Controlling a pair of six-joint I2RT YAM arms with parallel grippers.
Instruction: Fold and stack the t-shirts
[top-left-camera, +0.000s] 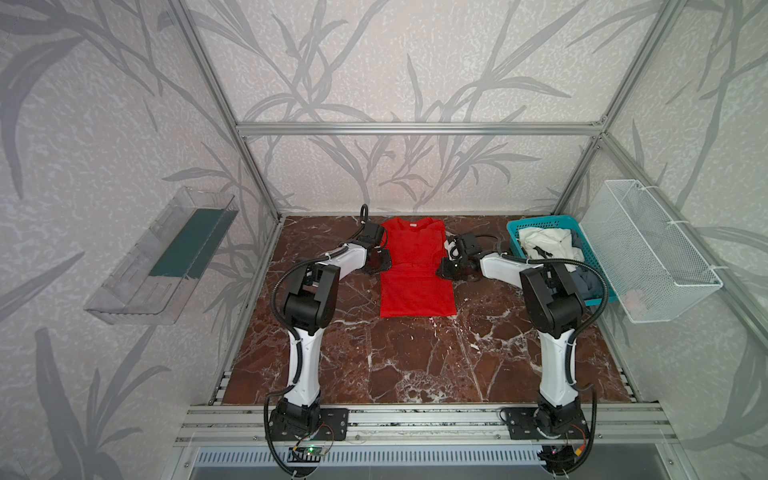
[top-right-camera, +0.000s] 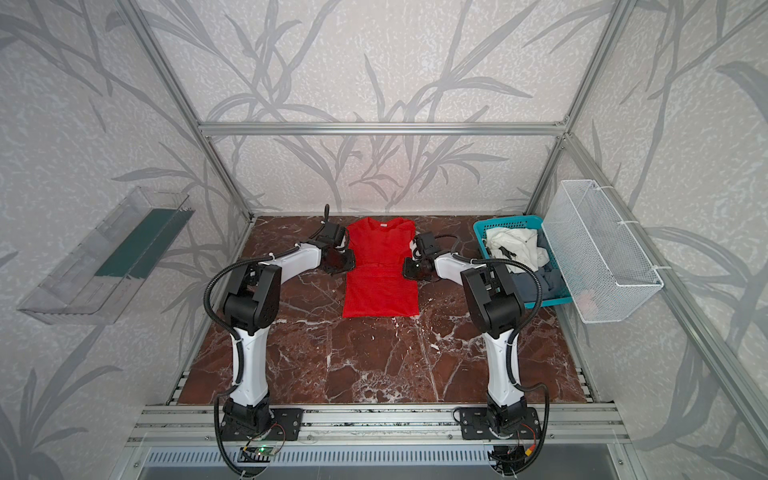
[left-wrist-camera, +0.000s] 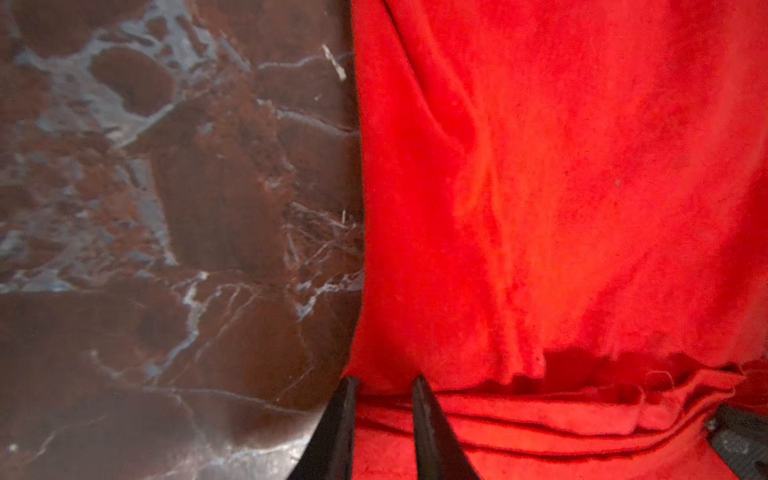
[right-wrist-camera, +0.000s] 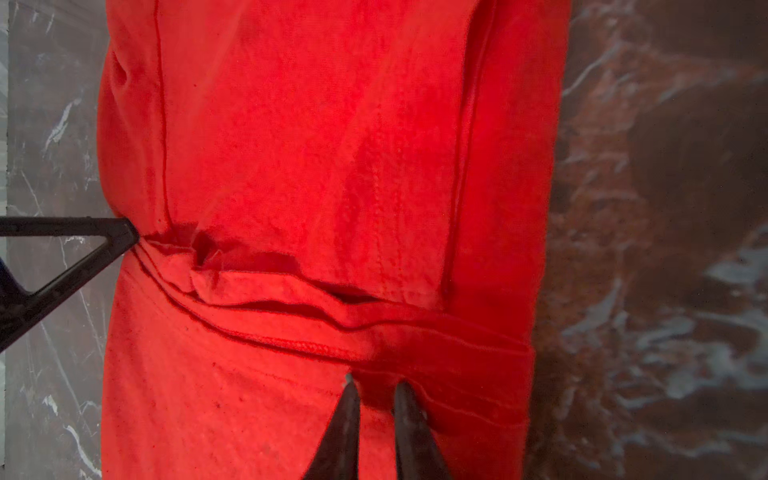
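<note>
On the desk (top-left-camera: 415, 365) the red tee (top-left-camera: 415, 266) lies flat at back centre, sleeves tucked in to make a long strip. The other tees (top-left-camera: 544, 245) wait in the basket (top-left-camera: 513, 237) to its right. I have both hands at the red tee's mid-length, not pinching it. The left hand (left-wrist-camera: 384, 384) is part open at its left edge, the right hand (right-wrist-camera: 376, 384) part open over the layers near its right edge. I'd lift both sides level and together, slowly. The crease (right-wrist-camera: 291, 299) is already gathered and could bunch if one side leads.

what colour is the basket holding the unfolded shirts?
Teal. The basket shows best in a top view.
</note>
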